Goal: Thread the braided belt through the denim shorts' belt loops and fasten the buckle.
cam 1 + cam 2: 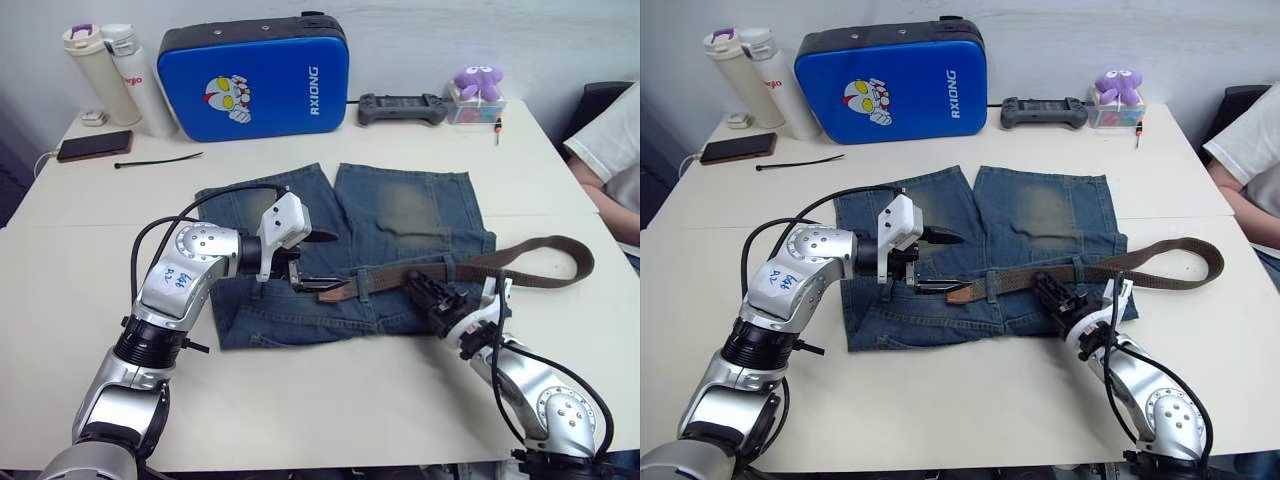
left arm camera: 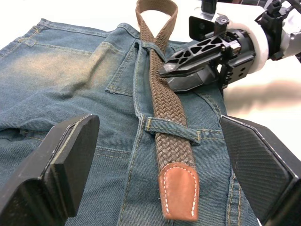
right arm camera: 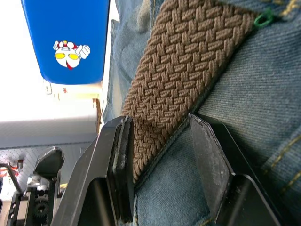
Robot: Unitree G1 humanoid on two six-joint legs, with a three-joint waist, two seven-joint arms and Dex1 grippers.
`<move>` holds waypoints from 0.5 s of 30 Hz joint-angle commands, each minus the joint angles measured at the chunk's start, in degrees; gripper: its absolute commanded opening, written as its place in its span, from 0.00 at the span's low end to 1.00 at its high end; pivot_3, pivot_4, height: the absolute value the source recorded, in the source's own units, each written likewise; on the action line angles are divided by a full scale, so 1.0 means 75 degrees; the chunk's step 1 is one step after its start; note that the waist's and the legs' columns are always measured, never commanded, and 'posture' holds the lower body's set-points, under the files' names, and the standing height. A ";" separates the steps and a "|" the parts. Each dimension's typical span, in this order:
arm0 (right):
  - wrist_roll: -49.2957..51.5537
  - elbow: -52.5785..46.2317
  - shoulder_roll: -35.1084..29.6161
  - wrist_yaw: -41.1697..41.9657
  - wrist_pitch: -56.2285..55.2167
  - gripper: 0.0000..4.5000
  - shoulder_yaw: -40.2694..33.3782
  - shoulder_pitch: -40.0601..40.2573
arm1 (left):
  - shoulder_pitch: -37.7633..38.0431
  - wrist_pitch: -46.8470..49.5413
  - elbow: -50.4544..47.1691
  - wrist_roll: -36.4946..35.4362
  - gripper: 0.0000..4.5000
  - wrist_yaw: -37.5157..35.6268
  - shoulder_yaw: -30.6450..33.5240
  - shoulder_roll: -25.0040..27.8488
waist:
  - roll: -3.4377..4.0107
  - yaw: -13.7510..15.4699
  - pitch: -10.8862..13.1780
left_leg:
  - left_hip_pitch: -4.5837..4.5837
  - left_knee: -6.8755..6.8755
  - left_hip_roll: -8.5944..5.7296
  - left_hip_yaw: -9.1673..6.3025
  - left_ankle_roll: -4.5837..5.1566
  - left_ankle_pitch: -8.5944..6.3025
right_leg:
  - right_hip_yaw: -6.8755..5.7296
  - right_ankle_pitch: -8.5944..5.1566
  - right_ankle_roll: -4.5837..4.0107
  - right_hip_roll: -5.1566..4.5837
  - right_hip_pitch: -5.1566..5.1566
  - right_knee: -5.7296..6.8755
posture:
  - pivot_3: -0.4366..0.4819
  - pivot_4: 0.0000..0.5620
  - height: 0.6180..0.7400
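Left eye view first: shorts (image 1: 400, 215) lie flat on the counter (image 1: 330, 400), waistband toward me, and the belt (image 1: 395, 277) runs along that waistband, so its long axis goes side to side across my front. The leather tip (image 1: 333, 291) points toward my left hand (image 1: 312, 262), which is just beside it with fingers spread wide and nothing in them. My right hand (image 1: 425, 290) sits on the belt further along, and the rest of the strap loops off past the shorts on my right. Can't make out the buckle anywhere.

Right eye view: same layout, the tip is clearly nearer my left hand than my right.

Left wrist view: looking straight down the belt. The tip lies between my two open fingers (image 2: 66, 160), a bit closer to me than the loop (image 2: 171, 129) it has already passed under. Another loop (image 2: 151, 47) further up holds the belt too.

Right wrist view: my fingers (image 3: 115, 160) straddle the braid without closing on it; one touches its edge, the other stands off on the denim.

My guess is the left hand takes the tip and pulls it leftward along the waistband to the next loop.
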 commanded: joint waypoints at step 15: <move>-0.0008 -0.0249 0.0342 0.0253 0.0013 0.02 -0.0263 0.0087 | -0.0080 -0.0171 -0.0064 0.0102 1.00 -0.0061 0.0093 0.0068 | -0.0001 0.0001 -0.0001 | 0.0004 0.0000 0.0000 -0.0001 0.0000 0.0000 | 0.0000 0.0000 0.0000 -0.0001 0.0004 0.0002 | 0.48 0.27 0.99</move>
